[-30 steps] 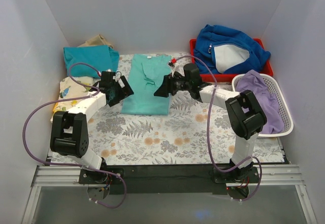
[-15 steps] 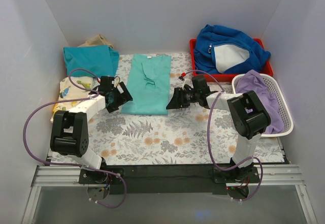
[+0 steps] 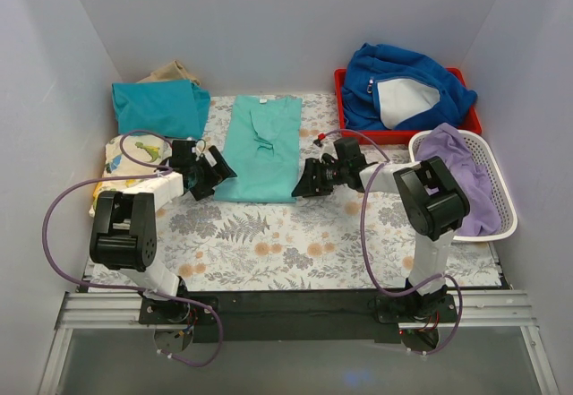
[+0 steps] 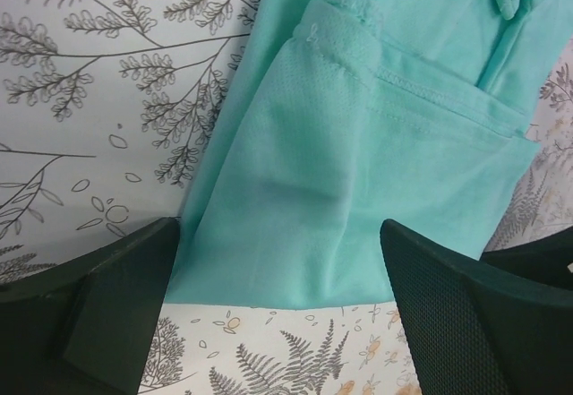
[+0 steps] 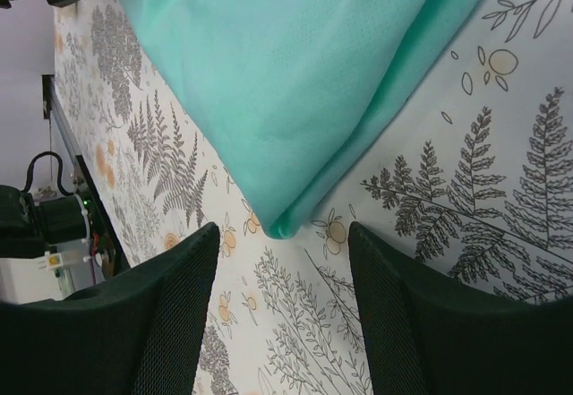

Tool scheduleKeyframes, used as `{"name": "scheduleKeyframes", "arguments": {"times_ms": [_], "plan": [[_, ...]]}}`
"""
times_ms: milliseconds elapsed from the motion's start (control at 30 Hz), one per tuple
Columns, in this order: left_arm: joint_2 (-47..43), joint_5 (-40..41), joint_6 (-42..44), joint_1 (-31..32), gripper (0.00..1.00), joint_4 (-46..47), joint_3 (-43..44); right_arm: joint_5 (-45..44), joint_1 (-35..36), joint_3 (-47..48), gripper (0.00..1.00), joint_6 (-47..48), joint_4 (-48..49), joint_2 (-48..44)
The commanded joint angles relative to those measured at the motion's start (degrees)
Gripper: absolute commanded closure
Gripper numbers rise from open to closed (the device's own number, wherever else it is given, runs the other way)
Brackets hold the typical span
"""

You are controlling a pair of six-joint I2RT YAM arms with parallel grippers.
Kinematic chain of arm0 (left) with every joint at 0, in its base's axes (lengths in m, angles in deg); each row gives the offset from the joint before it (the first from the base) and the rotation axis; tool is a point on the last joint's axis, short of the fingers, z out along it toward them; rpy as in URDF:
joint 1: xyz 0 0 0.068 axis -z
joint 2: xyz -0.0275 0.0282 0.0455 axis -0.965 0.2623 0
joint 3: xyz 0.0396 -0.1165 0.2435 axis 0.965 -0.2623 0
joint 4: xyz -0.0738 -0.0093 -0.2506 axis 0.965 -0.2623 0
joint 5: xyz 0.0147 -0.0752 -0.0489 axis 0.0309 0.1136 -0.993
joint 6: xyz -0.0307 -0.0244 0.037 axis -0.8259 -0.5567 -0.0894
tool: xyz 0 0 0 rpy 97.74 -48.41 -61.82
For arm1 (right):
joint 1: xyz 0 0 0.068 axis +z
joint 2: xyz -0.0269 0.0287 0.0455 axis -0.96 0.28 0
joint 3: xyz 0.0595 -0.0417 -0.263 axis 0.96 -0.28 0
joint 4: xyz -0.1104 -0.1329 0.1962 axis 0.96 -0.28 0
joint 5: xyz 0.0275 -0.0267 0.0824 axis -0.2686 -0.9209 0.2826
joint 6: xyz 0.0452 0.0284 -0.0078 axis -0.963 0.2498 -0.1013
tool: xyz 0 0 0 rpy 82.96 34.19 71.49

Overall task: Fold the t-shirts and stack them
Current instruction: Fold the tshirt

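Observation:
A mint-turquoise t-shirt (image 3: 260, 147) lies on the table as a long folded strip, collar at the far end. My left gripper (image 3: 215, 178) is open at its near left corner; the left wrist view shows the hem (image 4: 295, 261) between the open fingers. My right gripper (image 3: 302, 183) is open at the near right corner; the right wrist view shows that corner (image 5: 282, 225) between the fingers, untouched. A darker teal folded tee (image 3: 157, 107) lies at the far left. A cream dinosaur-print tee (image 3: 125, 159) lies in front of it.
A red tray (image 3: 353, 128) at the far right holds a royal-blue fleece jacket (image 3: 403, 86). A white basket (image 3: 503, 191) at the right holds a lilac garment (image 3: 466, 171). A tan cloth (image 3: 170, 72) shows behind the teal tee. The table has a fern-print cover (image 3: 295, 243).
Both grippers have come back from higher on the mint shirt's sides toward its near hem, the right one moving right and nearer, the left one slightly nearer. The shirt has not moved.

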Motion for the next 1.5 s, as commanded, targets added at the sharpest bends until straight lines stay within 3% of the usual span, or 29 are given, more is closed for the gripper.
{"name": "scheduleKeyframes", "arguments": {"times_ms": [0, 333, 433, 567, 600, 733, 800, 900, 1067, 1467], "plan": [[2.1, -2.7, -0.1, -0.1, 0.05, -0.5, -2.6, -2.3, 1.1, 2.0, 0.34, -1.1, -2.0, 1.9], [0.0, -3.8, -0.3, -0.1, 0.21, -6.3, -2.8, -4.0, 3.4, 3.9, 0.36, -4.0, -2.0, 5.2], [-0.5, -4.7, -0.8, -0.1, 0.28, -6.3, -3.9, -4.2, 3.4, 3.7, 0.44, -4.3, -1.9, 5.8], [-1.2, -5.3, -0.9, -0.1, 0.47, -6.4, -5.2, -5.5, 3.4, 2.4, 0.6, -4.1, -1.9, 4.8], [-1.6, -5.3, -1.1, -0.1, 0.6, -6.2, -5.8, -5.8, 3.5, 2.1, 0.65, -4.1, -2.0, 4.6], [-2.1, -5.3, -1.3, -0.1, 0.8, -5.6, -7.9, -4.8, 3.5, 1.8, 0.8, -3.0, -1.8, 4.7], [-2.5, -5.2, -1.3, -0.1, 0.98, -5.6, -9.1, -4.3, 3.4, 1.8, 0.88, -2.9, -1.5, 5.0], [-3.3, -5.6, -1.9, -0.1, 1.0, -5.6, -10.4, -3.7, 3.4, 1.5, 0.98, -2.6, -1.1, 4.3], [-6.2, -8.1, -2.9, 0.0, 1.0, -6.0, -12.2, -3.9, 3.4, -0.8, 0.99, -1.5, -1.3, 0.7], [-16.2, -13.2, -6.7, 2.8, 1.0, -7.3, -18.8, -7.2, 4.4, -16.2, 0.99, 0.8, -5.6, -16.1]]}}
